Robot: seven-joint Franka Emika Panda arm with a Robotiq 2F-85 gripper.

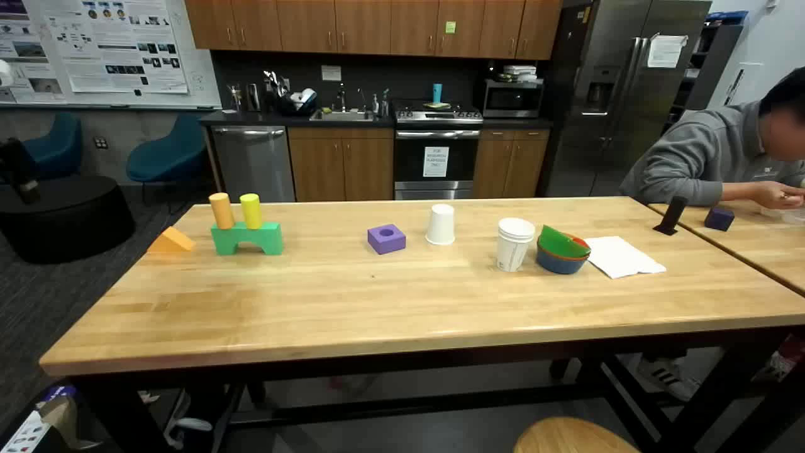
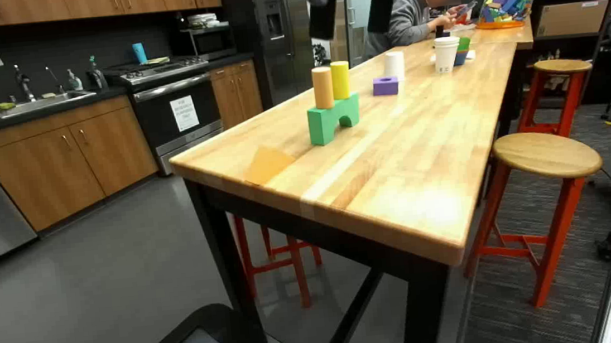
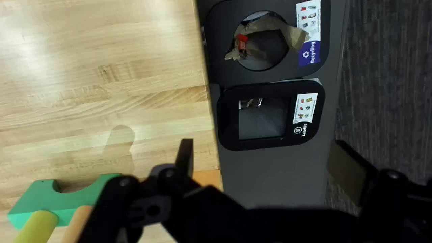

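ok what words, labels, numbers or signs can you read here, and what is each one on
"Recycling": sticker on the round-holed bin lid
"Landfill": on the square-holed bin lid
"FOR RESEARCH PURPOSES ONLY": paper on the oven door
Too small or blurred to read: posters, fridge paper, backsplash sheet, green note, cup markings, carton label

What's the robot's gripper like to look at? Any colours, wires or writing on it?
The gripper looks mostly black, with two chunky, jointed jaws. Round, bolt-like pivots show at the joints, and one jaw has a flat, brownish-grey inner face. It's blurred in the wrist view, so I can't make out cables or writing, nor the arm behind it.
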